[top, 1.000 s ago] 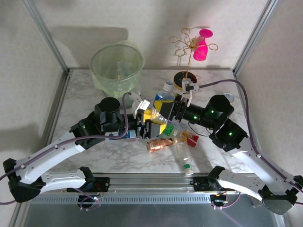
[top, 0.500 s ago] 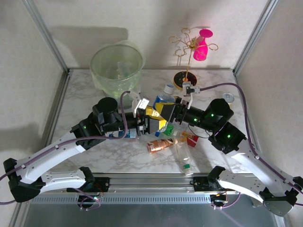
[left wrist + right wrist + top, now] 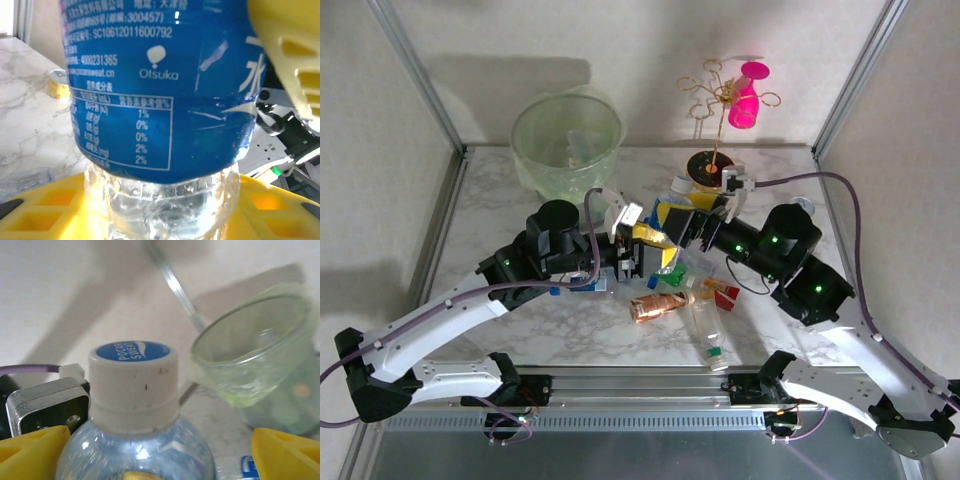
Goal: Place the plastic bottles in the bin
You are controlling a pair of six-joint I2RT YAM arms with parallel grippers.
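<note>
held bottle: blue-label bottle (image 3: 160, 100), centre of top view, between the two grippers, well short of the bin (image 3: 567, 135)
left gripper (image 3: 655, 248): yellow fingers (image 3: 40, 200) clamped on the bottle's clear base end
right gripper (image 3: 159, 440): fingers (image 3: 280, 450) spread either side of the neck, gap on right side, not gripping
left wrist view: label print, Otsuka logo readable
right wrist view: white cap (image 3: 134, 370), blue Pocari Sweat top; bin behind, frame right
top view: bin upper left; copper-brown bottle (image 3: 657, 304) and clear bottle (image 3: 705, 325) lying below the grippers; pink cup (image 3: 748, 95) upper right
</note>
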